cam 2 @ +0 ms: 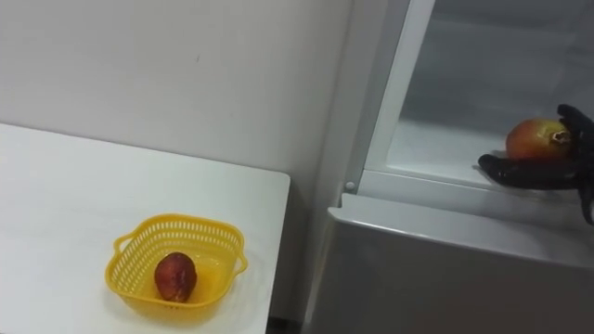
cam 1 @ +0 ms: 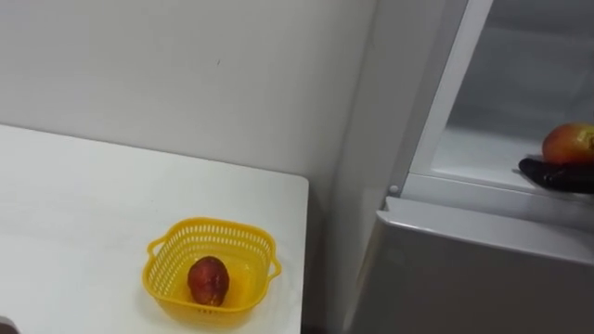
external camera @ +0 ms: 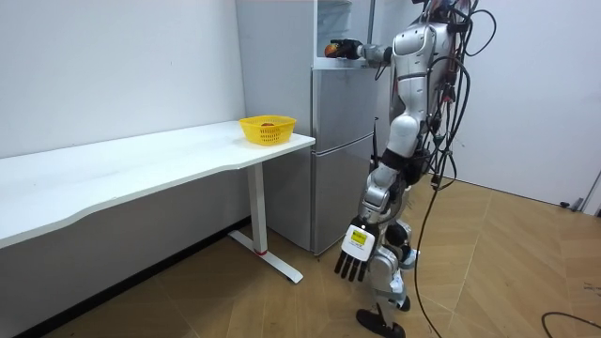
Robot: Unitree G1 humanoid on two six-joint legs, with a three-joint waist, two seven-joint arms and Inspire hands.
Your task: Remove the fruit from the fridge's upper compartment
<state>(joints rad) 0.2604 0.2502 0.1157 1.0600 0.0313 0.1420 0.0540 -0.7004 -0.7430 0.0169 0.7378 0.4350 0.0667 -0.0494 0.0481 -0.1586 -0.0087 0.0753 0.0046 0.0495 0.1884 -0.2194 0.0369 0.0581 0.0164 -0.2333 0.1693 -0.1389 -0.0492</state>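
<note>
A red and yellow fruit rests at the front of the upper fridge shelf. My right hand reaches into the compartment: its thumb lies along the front of the fruit and dark fingers curl round its right side. In the room view I stand right at the fridge with that arm raised to the hand. My left hand hangs at my side with straight fingers, holding nothing.
A yellow basket stands near the corner of the white table, left of the fridge, with a dark red fruit in it. The shut lower fridge door is below the open compartment.
</note>
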